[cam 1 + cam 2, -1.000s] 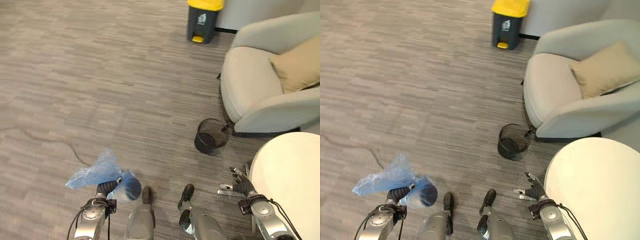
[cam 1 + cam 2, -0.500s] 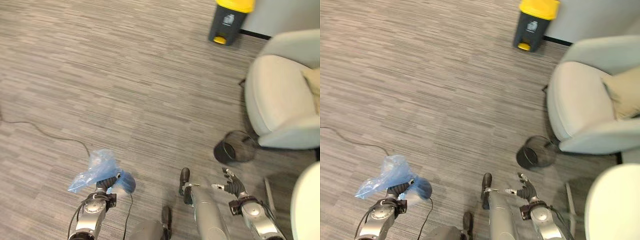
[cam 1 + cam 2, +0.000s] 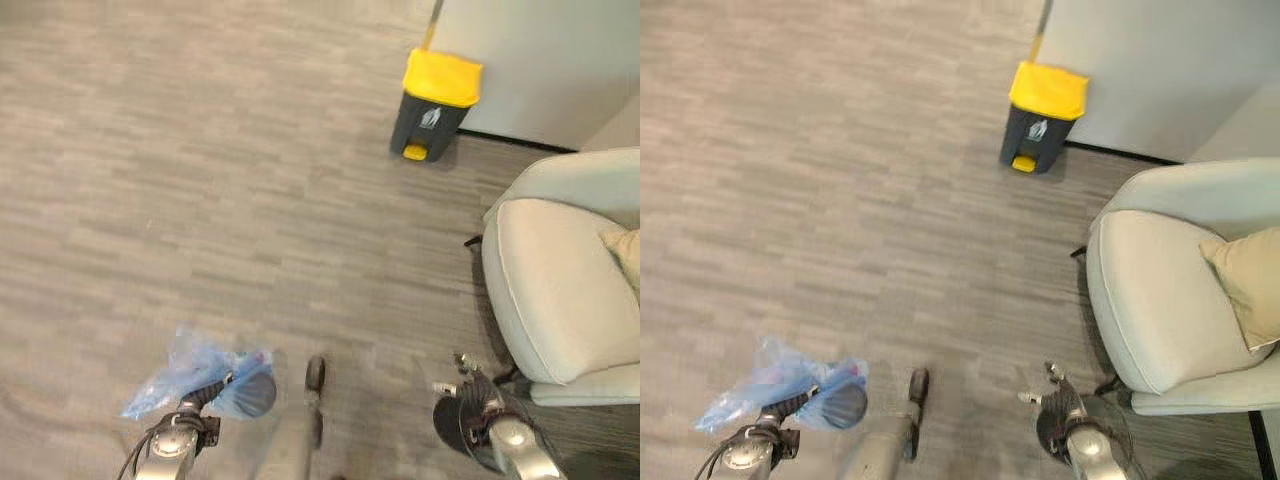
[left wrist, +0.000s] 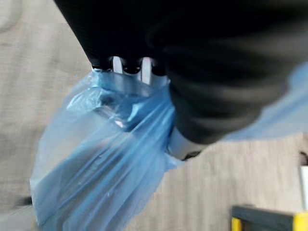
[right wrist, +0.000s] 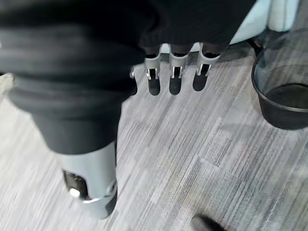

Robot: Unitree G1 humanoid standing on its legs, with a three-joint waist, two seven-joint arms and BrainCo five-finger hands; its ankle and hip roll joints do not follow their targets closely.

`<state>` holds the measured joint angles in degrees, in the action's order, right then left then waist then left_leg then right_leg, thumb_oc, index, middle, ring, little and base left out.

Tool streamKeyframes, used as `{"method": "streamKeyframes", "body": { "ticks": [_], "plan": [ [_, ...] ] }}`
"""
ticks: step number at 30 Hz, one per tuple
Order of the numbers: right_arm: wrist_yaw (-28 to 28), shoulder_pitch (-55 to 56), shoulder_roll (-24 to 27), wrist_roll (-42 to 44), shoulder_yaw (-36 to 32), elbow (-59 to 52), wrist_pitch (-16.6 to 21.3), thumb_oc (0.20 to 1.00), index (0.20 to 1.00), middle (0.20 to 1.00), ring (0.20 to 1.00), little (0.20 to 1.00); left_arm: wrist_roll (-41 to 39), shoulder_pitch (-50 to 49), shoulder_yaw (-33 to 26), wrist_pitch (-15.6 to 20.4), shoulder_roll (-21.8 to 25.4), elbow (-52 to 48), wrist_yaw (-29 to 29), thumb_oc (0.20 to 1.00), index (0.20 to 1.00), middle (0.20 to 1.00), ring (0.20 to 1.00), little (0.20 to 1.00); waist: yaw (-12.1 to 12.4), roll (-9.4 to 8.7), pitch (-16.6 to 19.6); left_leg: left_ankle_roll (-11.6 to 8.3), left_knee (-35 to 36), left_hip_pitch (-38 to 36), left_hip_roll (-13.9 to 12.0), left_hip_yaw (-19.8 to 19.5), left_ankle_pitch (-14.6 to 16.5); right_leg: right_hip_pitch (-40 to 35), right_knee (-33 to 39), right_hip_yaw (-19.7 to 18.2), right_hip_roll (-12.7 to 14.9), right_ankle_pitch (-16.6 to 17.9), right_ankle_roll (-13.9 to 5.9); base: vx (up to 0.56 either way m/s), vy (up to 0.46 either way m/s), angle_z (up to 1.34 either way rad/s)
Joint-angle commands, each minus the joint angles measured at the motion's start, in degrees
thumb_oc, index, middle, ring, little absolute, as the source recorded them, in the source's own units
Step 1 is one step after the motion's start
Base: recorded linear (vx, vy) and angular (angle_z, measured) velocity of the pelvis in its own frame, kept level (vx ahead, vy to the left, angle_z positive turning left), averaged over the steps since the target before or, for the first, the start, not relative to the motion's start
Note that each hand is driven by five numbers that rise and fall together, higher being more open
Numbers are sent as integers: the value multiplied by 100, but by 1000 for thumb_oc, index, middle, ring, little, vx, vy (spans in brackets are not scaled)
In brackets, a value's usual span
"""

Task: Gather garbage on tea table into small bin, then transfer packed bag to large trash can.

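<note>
Grey armchair [image 3: 565, 290] fills the right edge, tan cushion [image 3: 1248, 280] on it. Large trash can [image 3: 434, 105], yellow lid, stands top centre against the wall. Small black mesh bin [image 5: 284, 82] sits lower right by the chair's foot. Blue bag [image 3: 185, 365] hangs lower left, left hand [image 3: 205, 391] clamped on its neck. Right hand [image 3: 470, 378] empty, fingers straight, above the mesh bin.

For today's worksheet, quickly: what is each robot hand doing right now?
Left robot hand: closed on the blue bag.
Right robot hand: open, holding nothing.
</note>
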<state>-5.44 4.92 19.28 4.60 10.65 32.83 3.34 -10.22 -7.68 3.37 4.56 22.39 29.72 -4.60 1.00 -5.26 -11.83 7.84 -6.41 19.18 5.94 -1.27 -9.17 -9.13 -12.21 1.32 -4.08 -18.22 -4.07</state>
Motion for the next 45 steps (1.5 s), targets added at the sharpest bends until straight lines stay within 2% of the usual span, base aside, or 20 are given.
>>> {"method": "streamKeyframes", "body": {
  "ticks": [1, 4, 7, 8, 11, 15, 17, 19, 20, 21, 25, 27, 29, 31, 34, 35, 36, 39, 42, 45],
  "plan": [
    [51, -405, -4, 67, -131, -263, 125, 1000, 1000, 1000, 1000, 1000, -82, 237, -150, 274, 266, -286, 0, 200, 200, 200, 200, 200, 178, -175, -44, -805, -558, -344, -341, 220, 1247, 1217, -375, 28, 809, 968, -237, 327, 286, -60],
    [47, -485, -21, 27, -81, -272, 108, 1000, 1000, 1000, 1000, 1000, -113, 268, -189, 281, 329, -340, -68, 200, 200, 200, 200, 200, 174, -170, -108, -689, -456, -639, -351, 373, 1381, 1669, -877, 149, 910, 1398, -341, 173, 122, -58],
    [52, -572, -6, 40, -23, -285, 97, 1000, 1000, 1000, 1000, 1000, -184, 291, -203, 295, 356, -344, -101, 200, 200, 200, 200, 200, 158, -141, -198, -653, -387, -789, -364, 450, 1481, 1978, -756, 377, 996, 1493, -332, 118, 60, -16],
    [50, -649, 35, 36, 15, -273, 82, 1000, 1000, 1000, 1000, 1000, -220, 284, -206, 301, 350, -308, -119, 200, 200, 200, 200, 200, 119, -104, -247, -633, -344, -946, -355, 495, 1597, 2215, -419, 636, 1085, 1628, -333, 205, 24, -21],
    [61, -706, 75, 41, 65, -270, 75, 1000, 1000, 1000, 1000, 1000, -252, 298, -222, 306, 310, -227, -140, 200, 200, 200, 200, 200, 46, -69, -328, -634, -293, -1238, -314, 466, 1789, 2574, 144, 837, 1194, 1938, -367, 272, -15, -23],
    [74, -695, 73, 29, 112, -269, 57, 1000, 1000, 1000, 1000, 1000, -321, 333, -254, 335, 249, -156, -144, 200, 200, 200, 200, 200, -6, -82, -419, -737, -283, -1614, -298, 352, 2055, 2859, 713, 1152, 1378, 2222, -479, 312, -107, 4],
    [87, -640, 88, 14, 102, -309, 48, 1000, 1000, 1000, 1000, 1000, -292, 300, -213, 336, 244, -154, -123, 200, 200, 200, 200, 200, -21, -78, -392, -783, -258, -1793, -293, 236, 2191, 2816, 762, 1119, 1408, 2257, -499, 432, -200, 25],
    [86, -547, 133, 20, 43, -318, 62, 1000, 1000, 1000, 1000, 1000, -268, 213, -224, 319, 221, -215, -89, 200, 200, 200, 200, 200, -31, -52, -276, -917, -264, -2035, -383, 174, 2340, 2721, 582, 1202, 1447, 2303, -399, 561, -302, 61],
    [62, -457, 148, 37, 12, -329, 92, 1000, 1000, 1000, 1000, 1000, -249, 173, -223, 310, 183, -236, -85, 200, 200, 200, 200, 200, -64, 18, -206, -1073, -360, -2098, -573, 189, 2324, 2638, 533, 1280, 1377, 2201, -335, 491, -383, 76],
    [41, -364, 176, 51, -63, -370, 88, 1000, 1000, 1000, 1000, 1000, -253, 115, -237, 282, 185, -299, -55, 200, 200, 200, 200, 200, -98, 82, -115, -1278, -780, -2021, -888, 222, 2001, 2485, 462, 1462, 1279, 2033, -190, 475, -412, 70],
    [-6, -351, 309, 69, -127, -317, 73, 1000, 1000, 1000, 1000, 1000, -310, 170, -237, 256, 112, -296, -43, 200, 200, 200, 200, 200, -122, 80, -129, -1284, -1871, -1561, -1194, 379, 1440, 2023, 587, 1586, 1030, 1696, 62, 273, -261, 27],
    [-26, -386, 326, 134, -148, -324, 68, 1000, 1000, 1000, 1000, 1000, -351, 210, -218, 262, 82, -289, -54, 200, 200, 200, 200, 200, -92, 46, -170, -1176, -1970, -1272, -1075, 426, 1546, 1885, 624, 1509, 989, 1595, 90, 205, -126, -24],
    [-57, -423, 344, 181, -192, -317, 85, 1000, 1000, 1000, 1000, 1000, -352, 237, -193, 267, 57, -281, -54, 200, 200, 200, 200, 200, -69, 11, -192, -1084, -1743, -987, -889, 521, 1801, 1777, 631, 1466, 993, 1493, 69, 223, -72, -25],
    [-84, -420, 355, 180, -257, -269, 90, 1000, 1000, 1000, 1000, 1000, -339, 274, -159, 272, 59, -263, -31, 200, 200, 200, 200, 200, -69, 50, -184, -1103, -1372, -818, -894, 690, 1910, 1629, 625, 1440, 963, 1301, 15, 230, -19, -23],
    [-162, -445, 348, 173, -274, -212, 75, 1000, 1000, 1000, 1000, 1000, -300, 307, -99, 268, 64, -236, -39, 200, 200, 200, 200, 200, 32, 60, -245, -1121, -922, -275, -866, 944, 1284, 1395, 661, 1395, 889, 1247, 59, 174, 7, -15],
    [-162, -445, 347, 173, -274, -212, 75, 1000, 1000, 1000, 1000, 1000, -300, 307, -99, 268, 64, -236, -39, 200, 200, 200, 200, 200, 35, 57, -247, -1121, -914, -283, -863, 947, 1280, 1392, 662, 1392, 891, 1247, 59, 155, 15, -26],
    [-186, -441, 324, 184, -265, -190, 87, 1000, 1000, 1000, 1000, 1000, -297, 296, -79, 277, 60, -254, -48, 200, 200, 200, 200, 200, 82, 81, -267, -1173, -709, -139, -860, 991, 995, 1269, 695, 1388, 827, 1204, 48, 178, 25, -40],
    [-199, -438, 267, 179, -254, -134, 82, 1000, 1000, 1000, 1000, 1000, -310, 229, -82, 260, 54, -308, -26, 200, 200, 200, 200, 200, 237, 108, -256, -1254, -247, -31, -831, 1095, 582, 937, 806, 1272, 683, 1108, 21, 259, 59, -22],
    [-157, -419, 208, 84, -220, -102, 69, 1000, 1000, 1000, 1000, 1000, -253, 88, -133, 240, 60, -369, 13, 200, 200, 200, 200, 200, 290, 81, -127, -1164, -56, -236, -830, 1076, 666, 719, 849, 1050, 659, 1015, -23, 368, 170, -24],
    [-115, -401, 93, 44, -212, -94, 36, 1000, 1000, 1000, 1000, 1000, -256, 46, -178, 230, 113, -438, 23, 200, 200, 200, 200, 200, 363, -63, -18, -1037, -378, -270, -782, 984, 915, 586, 736, 899, 841, 957, -149, 298, 166, -45]
  ]
}}
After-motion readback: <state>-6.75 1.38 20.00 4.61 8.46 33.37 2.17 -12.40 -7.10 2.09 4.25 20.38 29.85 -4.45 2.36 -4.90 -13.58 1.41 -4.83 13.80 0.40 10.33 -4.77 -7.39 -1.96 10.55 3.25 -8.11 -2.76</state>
